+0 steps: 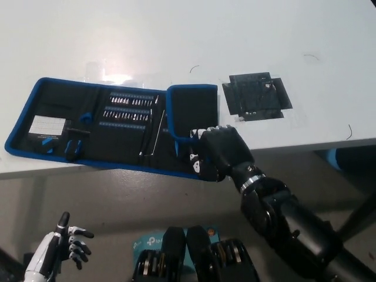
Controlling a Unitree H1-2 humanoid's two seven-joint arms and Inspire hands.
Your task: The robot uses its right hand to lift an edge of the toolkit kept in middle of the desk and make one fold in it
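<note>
Head view, looking steeply down: a black fabric toolkit with blue edging point(111, 126) lies opened out on the white tabletop point(176, 35), near the front edge and left of centre. Its right-hand panel point(192, 108) is folded over onto the rest, showing a plain black outer face framed in blue. Inside the open part, rows of small silver bits point(126, 108) sit in blue elastic loops, a thin metal tool point(157, 132) lies along the crease beside the folded panel, and a pale grey card point(47, 126) fills a pocket at the far left, with small blue and black pieces just beside it.

The robot's black right hand point(217, 154) rests on the lower right corner of the folded panel, fingers curled over its edge and gripping it. A black square patch point(255, 97) marks the tabletop to the right of the toolkit, apart from it. The white left hand point(61, 249) hangs below the tabletop at lower left, fingers spread and holding nothing.
</note>
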